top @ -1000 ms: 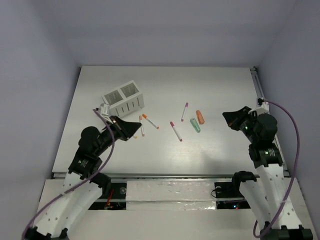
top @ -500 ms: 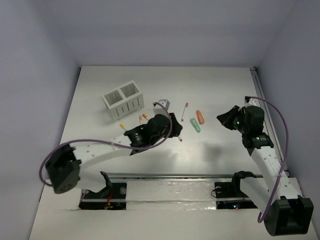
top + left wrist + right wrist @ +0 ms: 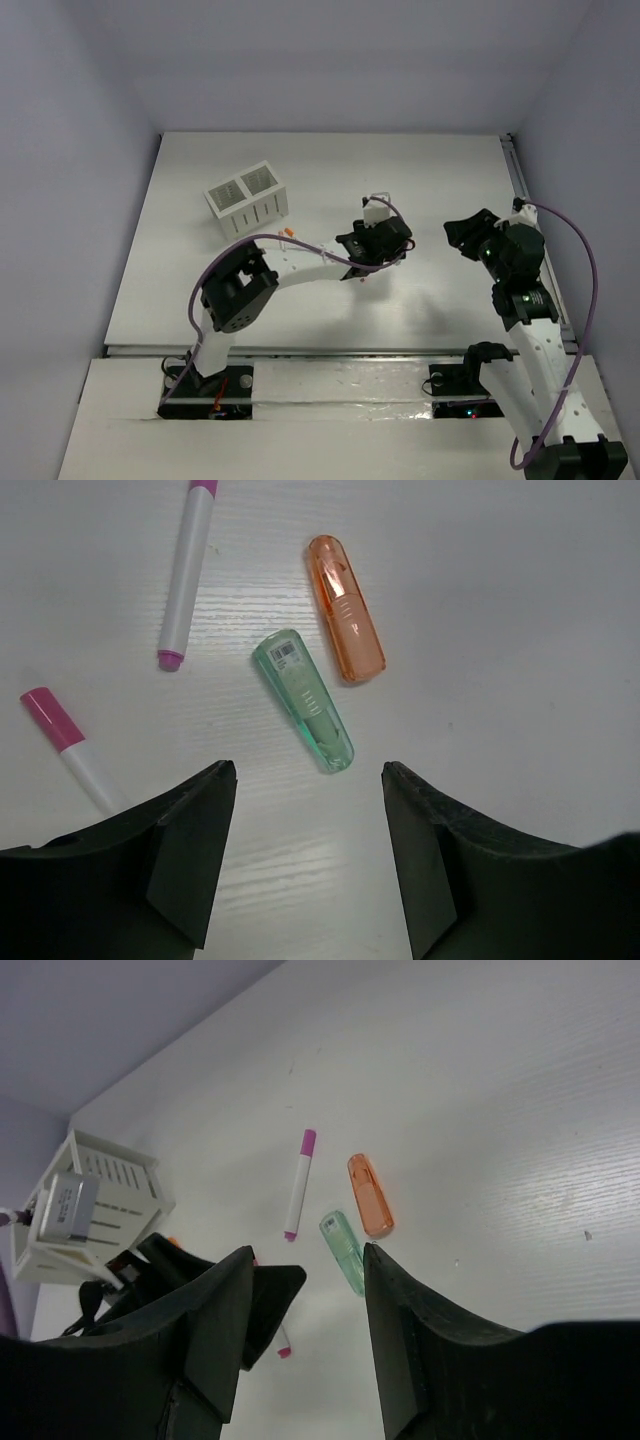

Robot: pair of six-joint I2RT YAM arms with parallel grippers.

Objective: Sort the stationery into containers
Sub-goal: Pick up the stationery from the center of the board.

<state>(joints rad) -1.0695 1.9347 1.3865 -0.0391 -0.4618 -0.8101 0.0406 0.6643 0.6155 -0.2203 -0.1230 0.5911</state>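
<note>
— On the table [image 3: 520,630], what lies by the left gripper [image 3: 308,772]?
— The mint green capsule [image 3: 303,700], just ahead between its part-open, empty jaws. Half a second ago it hovered farther left. The right gripper [image 3: 307,1255] is part-open and empty too.

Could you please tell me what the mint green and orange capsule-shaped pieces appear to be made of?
The mint green capsule-shaped piece looks like translucent glossy plastic: a paler core shows through its shell. The orange capsule-shaped piece likewise seems translucent plastic, with moulded ridges and a soft sheen.
</note>
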